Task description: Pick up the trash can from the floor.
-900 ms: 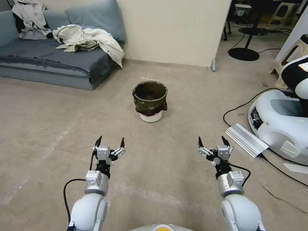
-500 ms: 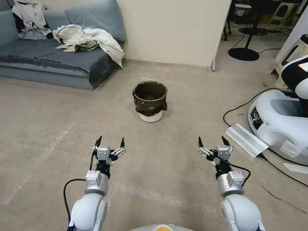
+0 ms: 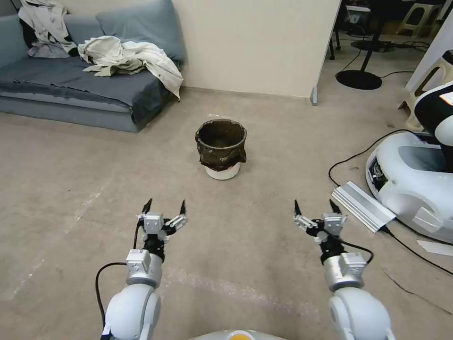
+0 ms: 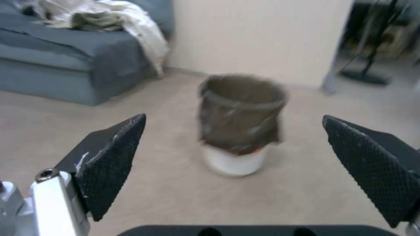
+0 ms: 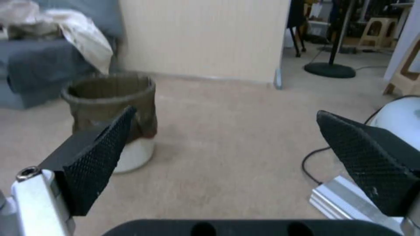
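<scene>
Both arms stretched forward, well above the floor, roughly parallel. Left gripper fingers spread wide, holding nothing; right gripper same, wide and empty. Finger pads are black, wedge-shaped, with a fine knurled grid texture.

Bin stands upright on the floor ahead, well apart from both grippers, between their lines and a bit closer to the left one. Round white plastic body, dark olive crinkled bag folded over the rim and hanging most of the way down; small red mark near the base.

Floor is matte beige with pale scuff streaks. Grey-blue sofa with crumpled pale cloth sits far left by the wall. Ribbed aluminium extrusion and black cable lie on the floor to the right.
</scene>
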`<state>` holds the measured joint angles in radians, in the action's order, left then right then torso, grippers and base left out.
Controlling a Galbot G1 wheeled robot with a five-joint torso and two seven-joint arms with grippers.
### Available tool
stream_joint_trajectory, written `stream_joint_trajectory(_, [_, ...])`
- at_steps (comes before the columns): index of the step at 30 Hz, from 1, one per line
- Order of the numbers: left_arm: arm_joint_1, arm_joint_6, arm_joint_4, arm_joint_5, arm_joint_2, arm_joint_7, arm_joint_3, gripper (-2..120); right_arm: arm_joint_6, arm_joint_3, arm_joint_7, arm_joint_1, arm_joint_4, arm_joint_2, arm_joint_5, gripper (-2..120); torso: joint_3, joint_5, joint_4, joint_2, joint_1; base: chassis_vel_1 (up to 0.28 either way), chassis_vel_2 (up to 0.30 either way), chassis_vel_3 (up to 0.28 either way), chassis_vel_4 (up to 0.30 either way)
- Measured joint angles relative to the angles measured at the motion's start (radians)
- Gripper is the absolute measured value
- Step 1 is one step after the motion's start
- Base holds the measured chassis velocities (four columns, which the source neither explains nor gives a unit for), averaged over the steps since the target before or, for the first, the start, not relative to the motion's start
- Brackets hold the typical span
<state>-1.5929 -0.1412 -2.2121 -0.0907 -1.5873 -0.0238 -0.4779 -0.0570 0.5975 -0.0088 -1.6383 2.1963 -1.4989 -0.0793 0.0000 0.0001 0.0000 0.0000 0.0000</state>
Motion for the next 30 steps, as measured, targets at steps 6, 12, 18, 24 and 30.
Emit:
stream_joint_trajectory(6, [-0.015,0.011,-0.053,-0.019,0.007,-0.006,-0.039,100,-0.035,0.026,-0.007,-0.050,0.109,0.001,-0.045,100,0.000,-0.0001,0.0002,0.000,0.000,0.000,0.000,0.000,0.000])
stream_joint_trajectory(12, [-0.013,0.032,-0.049,-0.008,0.020,-0.031,-0.067,100,-0.011,0.027,-0.017,-0.046,0.103,0.007,-0.069,100,0.000,-0.0002,-0.0002,0.000,0.000,0.000,0.000,0.000,0.000])
stream_joint_trajectory(18, [-0.018,0.032,-0.047,-0.011,0.022,-0.029,-0.076,100,0.151,0.027,-0.071,-0.006,0.020,0.046,-0.190,100,0.000,0.0000,0.0002,0.000,0.000,0.000,0.000,0.000,0.000])
stream_joint_trajectory(24, [-0.023,0.044,-0.047,-0.020,0.018,-0.028,-0.092,100,0.217,0.027,-0.119,0.011,-0.020,0.062,-0.231,100,0.000,-0.0001,0.0001,0.000,0.000,0.000,0.000,0.000,0.000])
stream_joint_trajectory(30, [-0.023,0.048,-0.047,-0.022,0.017,-0.029,-0.096,100,0.223,0.027,-0.121,0.012,-0.024,0.062,-0.233,100,0.000,-0.0001,0.0000,0.000,0.000,0.000,0.000,0.000,0.000])
